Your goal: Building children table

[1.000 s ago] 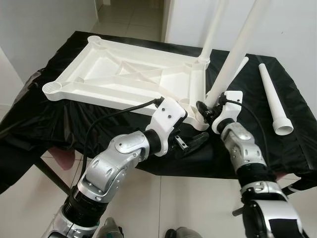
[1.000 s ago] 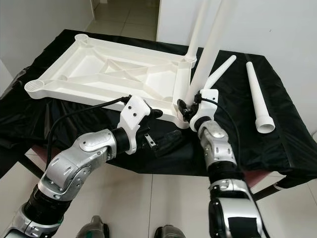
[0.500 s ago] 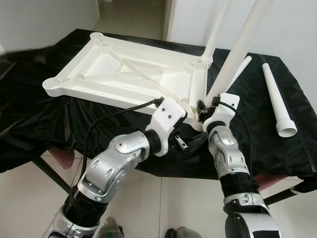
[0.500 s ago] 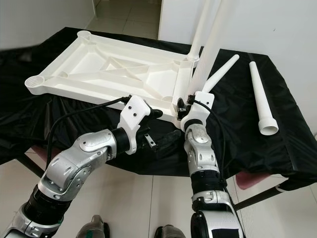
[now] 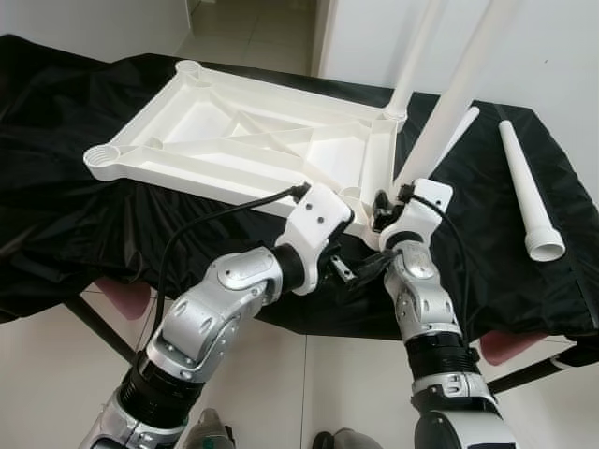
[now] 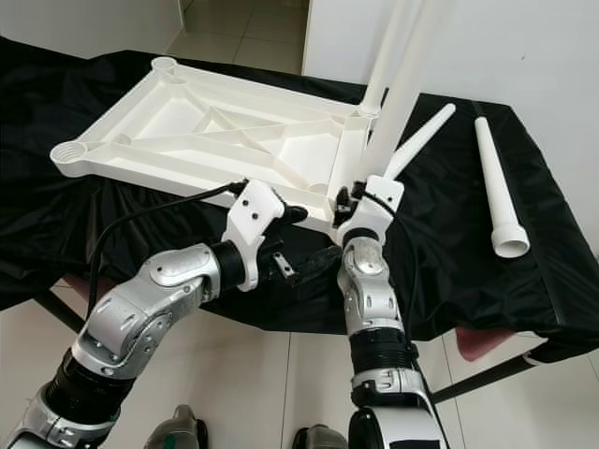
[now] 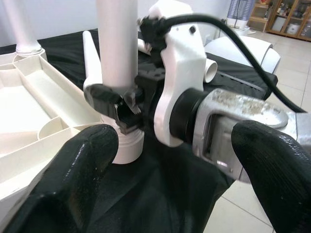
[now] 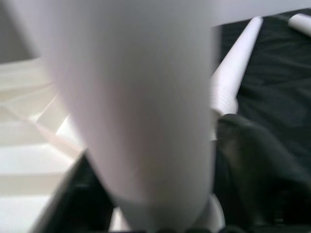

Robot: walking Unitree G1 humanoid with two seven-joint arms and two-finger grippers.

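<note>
The white table top (image 5: 253, 140) lies upside down on the worktop (image 5: 56, 187), which is covered with a black cloth (image 5: 487, 253); its near long edge runs well back from the front edge of the worktop, and its far corners reach the back edge of the cloth. Two legs already stand up from the right-hand corners: the far leg (image 5: 416, 47) at the back corner, and the near leg (image 5: 459, 103) at the front corner, tilted a little. To the right of them there is open cloth, where two loose legs lie: one loose leg (image 6: 421, 138) just beside the standing ones, and another loose leg (image 5: 529, 192) more to the right, near the right edge of the worktop. Below the front edge I see light floor tiles (image 5: 356, 383). The right tool (image 7: 112, 99) is clenched around the near leg, just above the corner socket, and the right forearm rises steeply from below the worktop edge with the wrist bent toward the leg. The left tool (image 7: 180, 165) hangs just in front of the same corner, at the edge of the cloth; its two black fingers (image 7: 73, 170) are spread apart and hold nothing, and the left arm reaches forward with the elbow bent low and the wrist turned toward the right tool.
</note>
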